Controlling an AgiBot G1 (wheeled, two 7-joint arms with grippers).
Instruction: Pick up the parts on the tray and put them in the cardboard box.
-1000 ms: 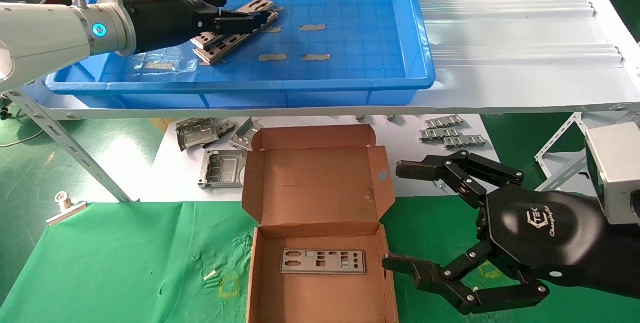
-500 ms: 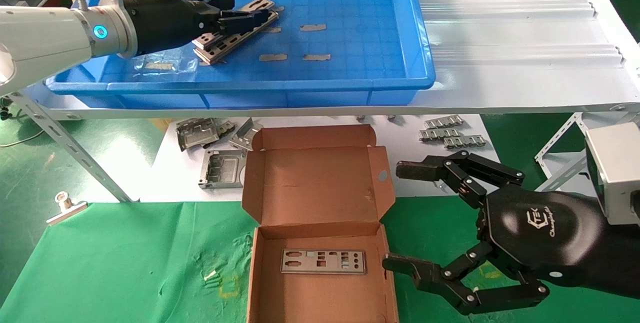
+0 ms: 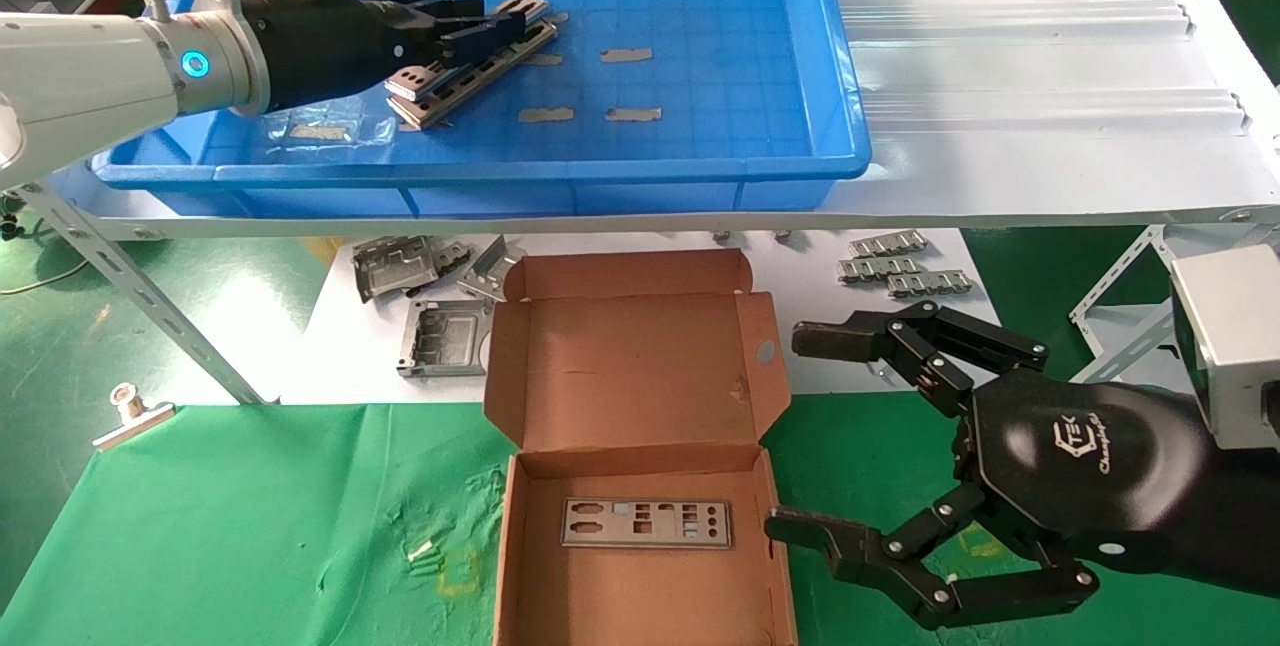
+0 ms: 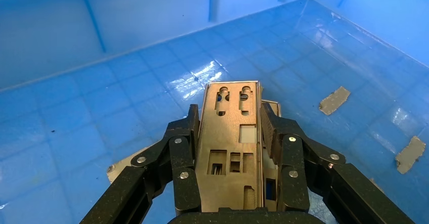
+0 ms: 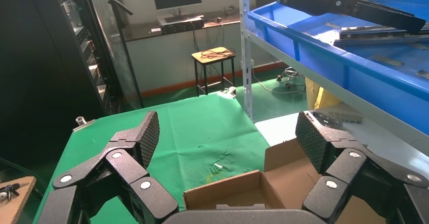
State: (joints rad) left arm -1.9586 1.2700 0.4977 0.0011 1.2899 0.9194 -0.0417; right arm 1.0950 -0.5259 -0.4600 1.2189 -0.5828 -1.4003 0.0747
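Note:
The blue tray (image 3: 700, 76) sits on the upper shelf. Several silver-grey parts (image 3: 440, 91) lie stacked at its left. My left gripper (image 3: 495, 21) is over the stack, shut on the long edges of the top part (image 4: 230, 153); the fingers (image 4: 182, 148) press both sides. The tray floor (image 4: 76, 133) shows around it. The cardboard box (image 3: 640, 586) stands open below, lid back, with one part (image 3: 646, 522) flat inside. My right gripper (image 3: 788, 431) is open and empty just right of the box, which shows in the right wrist view (image 5: 238, 191) below the gripper (image 5: 227, 133).
Grey tape strips (image 3: 626, 54) and a clear bag (image 3: 320, 131) lie in the tray. Squarer grey frames (image 3: 440, 336) and small metal pieces (image 3: 900, 271) lie on the white sheet behind the box. A shelf brace (image 3: 150, 306) and a clip (image 3: 130, 411) are at left.
The left gripper's fingers have closed from spread to gripping the top part, and the hand has shifted slightly right. The right arm has not moved.

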